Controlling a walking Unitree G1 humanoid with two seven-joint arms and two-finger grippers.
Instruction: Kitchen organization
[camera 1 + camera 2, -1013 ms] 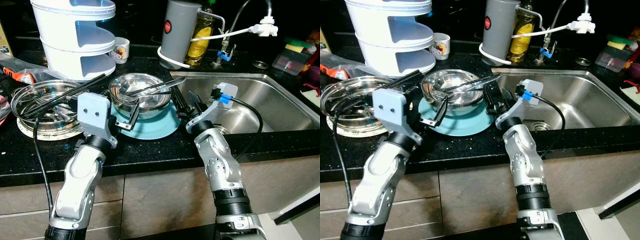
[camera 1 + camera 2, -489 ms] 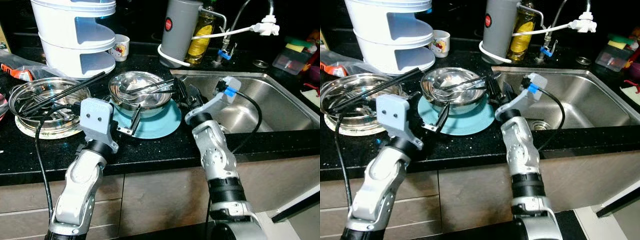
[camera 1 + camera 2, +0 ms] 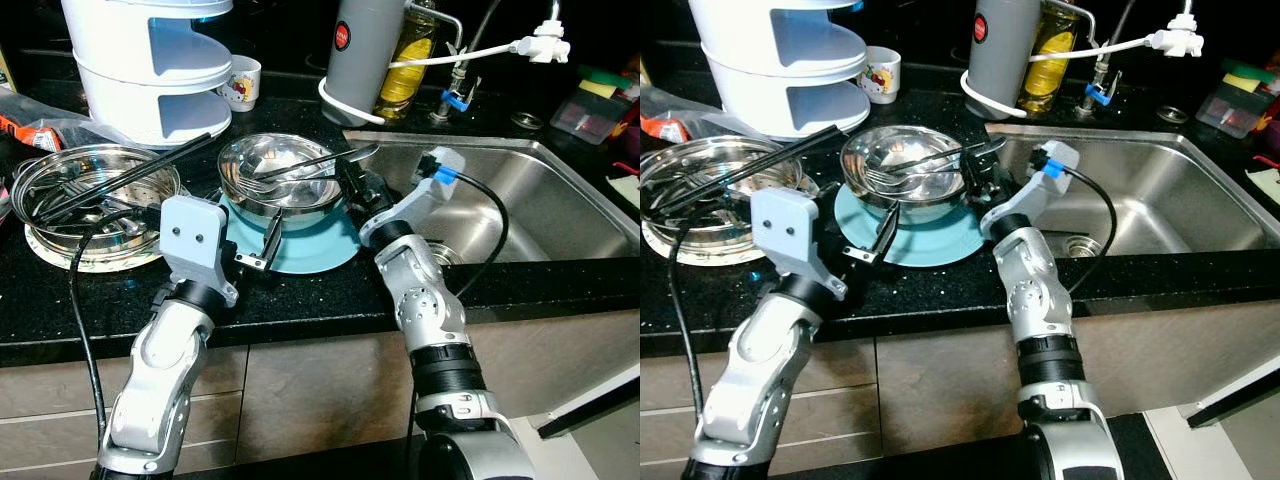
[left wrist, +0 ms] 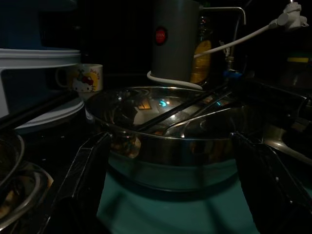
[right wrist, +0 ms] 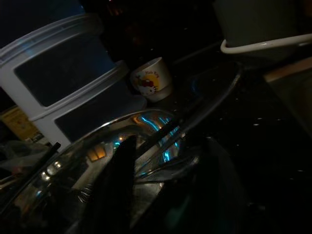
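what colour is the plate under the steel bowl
Teal, clearest in the left eye view: plate beneath the steel bowl.

A bowl (image 3: pixel 282 180) sits on a plate (image 3: pixel 320 250) — sink (image 3: pixel 540 210) to its right. A pan (image 3: pixel 90 200) lies left of it; a cup (image 3: pixel 239 82) stands behind.

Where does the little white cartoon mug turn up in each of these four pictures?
Left eye view: small white cartoon mug, upper left, beside the white tiered container.
Right eye view: upper left, same spot.
Left wrist view: left, behind the steel bowl.
Right wrist view: centre.
Shared landmark: the round steel bowl.
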